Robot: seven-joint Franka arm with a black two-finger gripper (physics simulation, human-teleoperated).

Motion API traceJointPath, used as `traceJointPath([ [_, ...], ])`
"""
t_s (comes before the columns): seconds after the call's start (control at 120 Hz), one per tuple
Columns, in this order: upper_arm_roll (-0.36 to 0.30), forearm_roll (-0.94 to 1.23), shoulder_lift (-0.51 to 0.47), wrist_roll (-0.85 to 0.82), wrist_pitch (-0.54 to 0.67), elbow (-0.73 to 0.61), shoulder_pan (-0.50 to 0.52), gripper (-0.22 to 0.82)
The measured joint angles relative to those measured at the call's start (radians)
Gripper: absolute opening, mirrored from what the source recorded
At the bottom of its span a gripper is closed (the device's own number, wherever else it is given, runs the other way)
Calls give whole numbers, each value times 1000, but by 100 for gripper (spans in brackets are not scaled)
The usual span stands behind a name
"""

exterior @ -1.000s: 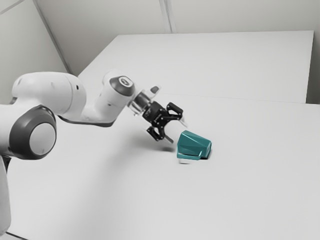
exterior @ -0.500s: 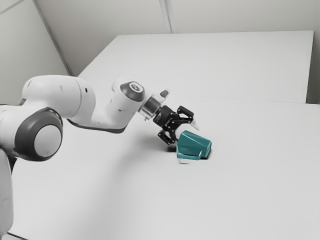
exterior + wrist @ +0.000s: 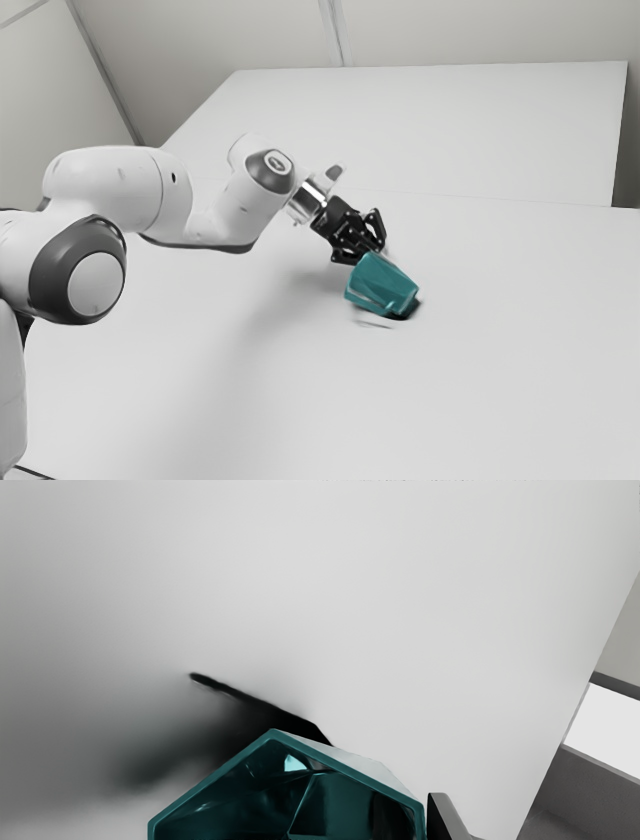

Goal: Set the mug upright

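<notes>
Now the mug (image 3: 382, 285) sits at the end of my arm (image 3: 115, 190), tilted over the desk (image 3: 500, 380), not upright. Its mouth leans up toward the exterior view's left, its base lower, toward the right. From the wrist I look into its hollow, a dark shadow beside it. How far open my fingers (image 3: 369, 256) are, and whether they hold it, I can't tell.

Soft shadows on pale table (image 3: 500, 380)
</notes>
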Motion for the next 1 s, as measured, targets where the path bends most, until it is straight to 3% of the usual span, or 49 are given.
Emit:
traceJointPath([
  [0.208,0,31,-22,-17,7,4,-17,-17],
  [0.375,0,322,-176,-87,20,-25,-67,-17],
  [0.667,5,801,-348,-213,34,-184,-71,-18],
  [1.0,12,909,-477,-301,140,-430,-54,-18],
])
